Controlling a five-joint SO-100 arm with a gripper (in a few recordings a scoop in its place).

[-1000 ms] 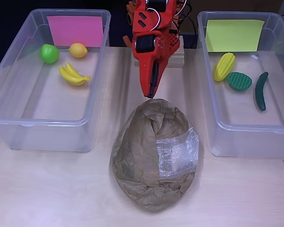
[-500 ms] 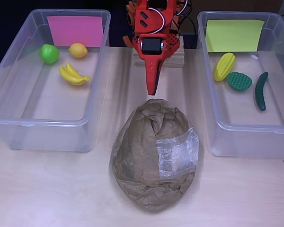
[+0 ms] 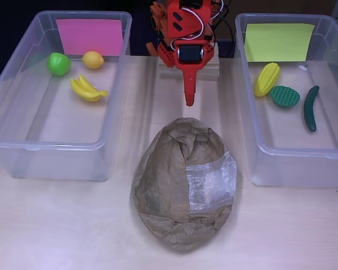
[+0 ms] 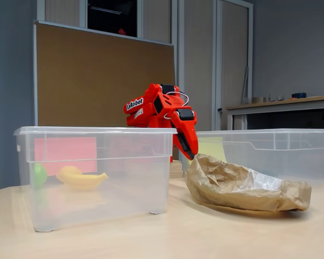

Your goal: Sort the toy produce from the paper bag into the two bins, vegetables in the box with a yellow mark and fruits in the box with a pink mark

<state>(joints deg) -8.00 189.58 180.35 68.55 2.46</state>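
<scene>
While two clear bins flank it, the pink-marked bin (image 3: 22, 112) holding banana (image 3: 87, 89), lemon (image 3: 93, 59) and green fruit (image 3: 58, 63), the yellow-marked bin (image 3: 327, 140) holding corn (image 3: 266, 79), cucumber (image 3: 311, 108) and a green vegetable (image 3: 284, 96), the crumpled paper bag (image 3: 183, 183) lies between. Red gripper (image 3: 188, 101): fingers together, empty, poised just behind the bag's far edge.

The red arm's hand (image 3: 188, 100) points down at the worktop (image 3: 73, 225), its tips close together, just behind the far edge of the brown paper bag (image 3: 183, 183) — not touching it. The bag is crumpled, with a clear taped patch. On the left, the box with the pink card (image 3: 22, 84) holds a green fruit (image 3: 58, 63), a lemon (image 3: 93, 59) and bananas (image 3: 87, 89). On the right, the box with the yellow card (image 3: 253, 152) holds corn (image 3: 267, 79), a bumpy green vegetable (image 3: 284, 96) and a cucumber (image 3: 310, 108).
</scene>
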